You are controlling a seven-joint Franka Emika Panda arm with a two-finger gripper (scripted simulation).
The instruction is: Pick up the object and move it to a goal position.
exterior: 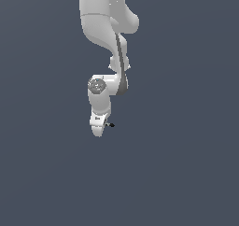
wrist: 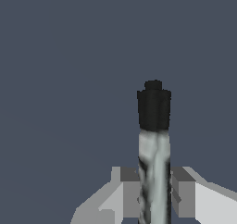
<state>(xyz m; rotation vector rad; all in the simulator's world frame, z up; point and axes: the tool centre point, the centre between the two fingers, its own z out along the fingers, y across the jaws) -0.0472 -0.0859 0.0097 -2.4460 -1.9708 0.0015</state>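
Note:
The object is a thin marker-like stick (wrist: pixel 154 149) with a black capped end and a pale grey-white body. In the wrist view it stands between the two grey finger pads (wrist: pixel 131 190), which press on its sides, so my gripper (wrist: pixel 154 195) is shut on it. In the exterior view the white arm hangs down in the middle, my gripper (exterior: pixel 99 127) is at its lower end, and only the stick's small dark tip (exterior: pixel 110 124) sticks out toward the exterior view's right. The rest of the stick is hidden by the hand there.
A plain dark blue-grey surface (exterior: pixel 186 173) fills both views. No other objects, containers or edges show. No goal marker is visible.

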